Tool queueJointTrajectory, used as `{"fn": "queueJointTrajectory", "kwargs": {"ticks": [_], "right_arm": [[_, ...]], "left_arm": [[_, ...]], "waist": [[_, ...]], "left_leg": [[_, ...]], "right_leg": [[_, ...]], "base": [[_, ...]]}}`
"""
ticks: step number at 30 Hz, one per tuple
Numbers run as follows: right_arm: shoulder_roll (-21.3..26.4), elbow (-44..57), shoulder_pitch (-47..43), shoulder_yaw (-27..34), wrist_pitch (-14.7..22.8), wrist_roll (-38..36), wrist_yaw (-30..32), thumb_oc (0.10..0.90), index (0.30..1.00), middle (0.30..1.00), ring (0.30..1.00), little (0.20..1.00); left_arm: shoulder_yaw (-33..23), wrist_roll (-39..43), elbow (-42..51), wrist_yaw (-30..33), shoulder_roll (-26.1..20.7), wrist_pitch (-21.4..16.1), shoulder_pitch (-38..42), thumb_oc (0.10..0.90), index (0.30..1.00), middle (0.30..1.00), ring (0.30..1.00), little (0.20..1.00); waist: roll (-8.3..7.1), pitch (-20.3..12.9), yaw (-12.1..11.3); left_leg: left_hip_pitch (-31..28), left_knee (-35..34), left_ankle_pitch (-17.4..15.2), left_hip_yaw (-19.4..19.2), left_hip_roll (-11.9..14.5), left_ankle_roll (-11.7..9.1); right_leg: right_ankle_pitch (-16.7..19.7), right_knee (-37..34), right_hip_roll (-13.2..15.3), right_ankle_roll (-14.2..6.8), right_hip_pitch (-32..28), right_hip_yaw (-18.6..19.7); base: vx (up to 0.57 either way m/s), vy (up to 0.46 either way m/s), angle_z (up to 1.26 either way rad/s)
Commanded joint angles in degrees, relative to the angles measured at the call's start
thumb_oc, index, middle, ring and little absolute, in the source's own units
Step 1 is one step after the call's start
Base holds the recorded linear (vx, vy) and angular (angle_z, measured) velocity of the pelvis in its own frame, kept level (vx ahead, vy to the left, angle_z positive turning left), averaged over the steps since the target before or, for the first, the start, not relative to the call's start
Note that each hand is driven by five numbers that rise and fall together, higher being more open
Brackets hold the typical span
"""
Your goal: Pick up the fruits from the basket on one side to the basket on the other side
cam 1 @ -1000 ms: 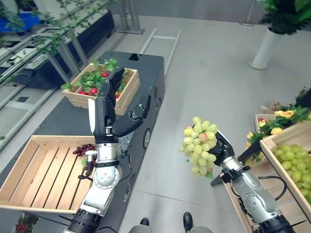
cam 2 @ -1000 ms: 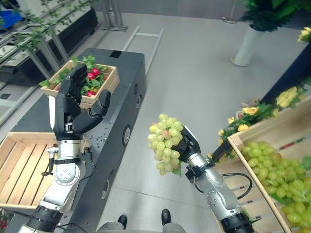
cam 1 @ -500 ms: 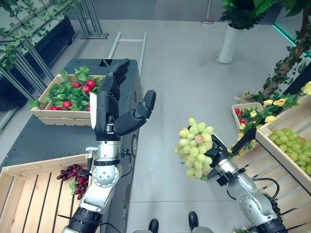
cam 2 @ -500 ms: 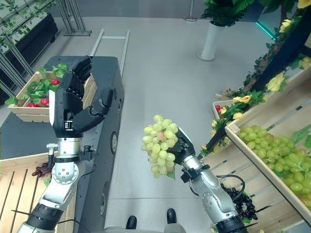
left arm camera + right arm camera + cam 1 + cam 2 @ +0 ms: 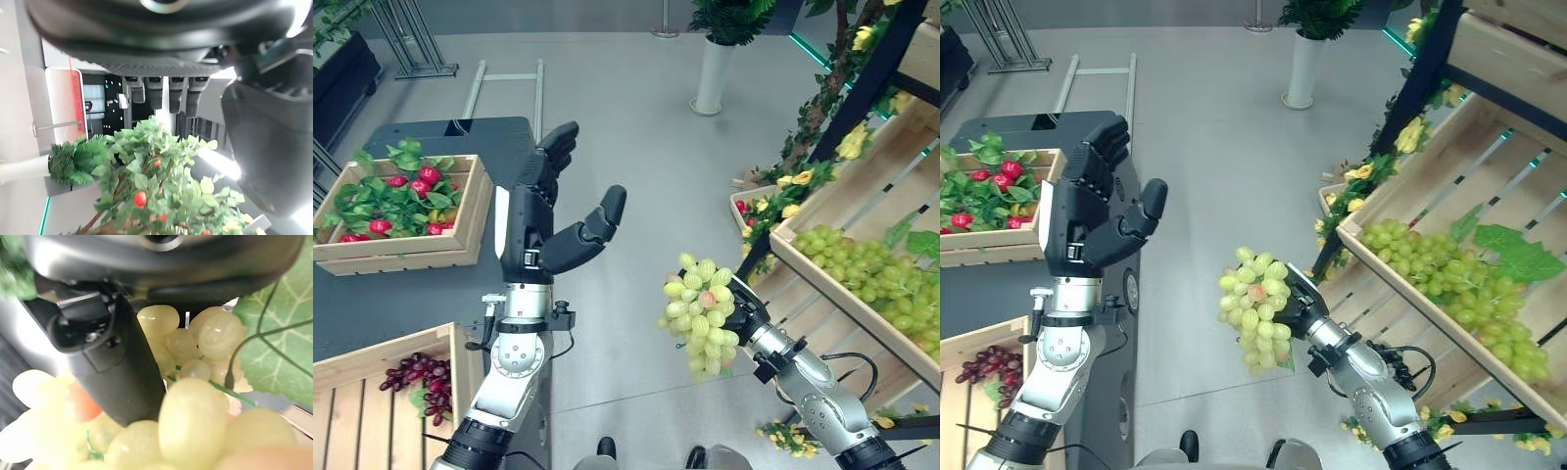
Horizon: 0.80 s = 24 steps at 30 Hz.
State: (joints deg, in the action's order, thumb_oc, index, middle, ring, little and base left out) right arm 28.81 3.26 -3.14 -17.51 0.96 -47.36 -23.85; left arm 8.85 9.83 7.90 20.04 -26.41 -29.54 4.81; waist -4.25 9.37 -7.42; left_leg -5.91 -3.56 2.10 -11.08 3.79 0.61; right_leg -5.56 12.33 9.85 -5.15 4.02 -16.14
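Observation:
My right hand (image 5: 752, 321) is shut on a bunch of green grapes (image 5: 698, 313), held in the air above the grey floor between the two sides. Up close the right wrist view shows the grapes (image 5: 195, 431) pressed against the hand's thumb (image 5: 117, 367). A slanted wooden crate (image 5: 1400, 284) on the right holds more green grapes (image 5: 1449, 284). At the lower left a wooden basket (image 5: 460, 357) holds a dark red grape bunch (image 5: 416, 377). My left hand (image 5: 543, 211) is raised upright and open, holding nothing; its straight fingers (image 5: 159, 90) show in the left wrist view.
A wooden crate of red fruit and green leaves (image 5: 396, 201) rests on the dark table (image 5: 401, 304) at the left. Yellow flowers and vines (image 5: 813, 166) run along the right-hand shelf frame. A potted plant in a white vase (image 5: 710, 69) stands at the back.
The camera has swung to the right, bringing more of the right-hand shelf crate into view. My right hand with the green grapes has stayed low in the middle. The left hand stays raised and open.

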Motion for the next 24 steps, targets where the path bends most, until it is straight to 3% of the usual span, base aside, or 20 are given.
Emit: {"fn": "queueJointTrajectory", "kwargs": {"ticks": [1, 4, 8, 11, 14, 17, 20, 24], "right_arm": [[-1.9, 8.9, -9.0, 1.0, 5.9, -3.5, -4.4, 0.400, 0.300, 0.300, 0.300, 0.300], [-1.7, 9.5, -11.5, 0.8, 3.3, -6.1, -6.0, 0.400, 0.300, 0.300, 0.300, 0.300], [-0.2, 11.3, -12.5, 0.3, -1.5, -7.7, -12.4, 0.400, 0.300, 0.300, 0.300, 0.300], [2.6, 13.3, -13.3, 1.4, -3.4, -10.8, -17.7, 0.400, 0.300, 0.300, 0.300, 0.300], [3.8, 14.6, -16.0, 2.9, -2.1, -16.9, -19.2, 0.400, 0.300, 0.300, 0.300, 0.300], [2.1, 15.8, -17.0, 5.9, 0.5, -21.1, -17.6, 0.400, 0.300, 0.300, 0.300, 0.300], [-0.3, 16.7, -17.4, 7.4, 0.3, -23.7, -16.6, 0.400, 0.300, 0.300, 0.300, 0.300], [-3.1, 18.0, -17.9, 9.0, 2.6, -26.9, -13.3, 0.400, 0.300, 0.300, 0.300, 0.300]], "left_arm": [[-0.5, -2.3, 3.6, 1.9, -1.5, -4.8, 4.2, 0.800, 0.900, 0.900, 0.900, 0.900], [0.4, -4.0, 2.6, 4.4, -0.7, -4.7, 5.9, 0.800, 0.900, 0.900, 0.900, 0.900], [0.4, -8.2, 0.7, 9.4, 0.3, -3.9, 7.8, 0.800, 0.900, 0.900, 0.900, 0.900], [-0.8, -7.9, 0.2, 9.9, 0.8, -4.2, 7.6, 0.800, 0.900, 0.900, 0.900, 0.900], [-1.3, -7.2, 1.1, 9.0, 0.6, -3.3, 7.5, 0.800, 0.900, 0.900, 0.900, 0.900], [-0.4, -6.3, 0.9, 7.8, 0.7, -3.0, 8.3, 0.800, 0.900, 0.900, 0.900, 0.900], [-0.3, -6.4, 0.9, 7.5, 0.7, -2.8, 8.9, 0.800, 0.900, 0.900, 0.900, 0.900], [-0.3, -5.6, 0.5, 7.6, 0.7, -2.7, 9.4, 0.800, 0.900, 0.900, 0.900, 0.900]], "waist": [[-0.23, -5.6, -0.2], [-0.48, -5.8, 0.6], [-1.02, -6.1, 2.5], [-1.69, -6.4, 2.9], [-2.06, -6.5, 2.5], [-1.26, -6.8, 3.1], [-0.92, -6.8, 3.2], [-0.42, -6.6, 3.3]], "left_leg": [[6.2, 1.7, -2.7, 5.8, -5.3, 1.0], [6.1, 1.1, -2.4, 4.8, -4.2, -0.1], [5.3, -0.1, -1.5, 3.7, -2.2, -1.6], [5.2, 0.0, -1.2, 6.3, -1.4, -2.3], [5.5, -0.3, -0.6, 10.5, -0.8, -3.3], [5.7, -1.4, 0.1, 10.8, 0.1, -3.8], [5.9, -1.4, 0.0, 11.4, 0.1, -3.8], [5.3, -1.4, -0.2, 11.4, 0.0, -3.7]], "right_leg": [[6.5, -10.9, 2.0, -2.8, -8.5, 1.2], [7.5, -14.6, 1.0, -3.2, -8.9, 2.5], [8.2, -17.3, -1.3, -1.9, -8.7, 4.5], [7.8, -17.3, -2.8, -0.7, -8.2, 6.6], [7.5, -17.3, -4.0, 0.1, -8.7, 7.3], [7.3, -17.3, -4.3, 0.3, -8.8, 6.7], [7.2, -17.3, -4.1, 0.2, -9.0, 6.4], [7.1, -16.9, -3.8, 0.2, -9.1, 6.3]], "base": [[-0.10, -0.203, -0.74], [-0.13, -0.245, -0.82], [-0.11, -0.210, -0.62], [-0.09, -0.175, -0.08], [-0.07, -0.107, -0.19], [-0.05, -0.004, -0.12], [-0.03, 0.016, 0.04], [0.00, 0.030, 0.04]]}}
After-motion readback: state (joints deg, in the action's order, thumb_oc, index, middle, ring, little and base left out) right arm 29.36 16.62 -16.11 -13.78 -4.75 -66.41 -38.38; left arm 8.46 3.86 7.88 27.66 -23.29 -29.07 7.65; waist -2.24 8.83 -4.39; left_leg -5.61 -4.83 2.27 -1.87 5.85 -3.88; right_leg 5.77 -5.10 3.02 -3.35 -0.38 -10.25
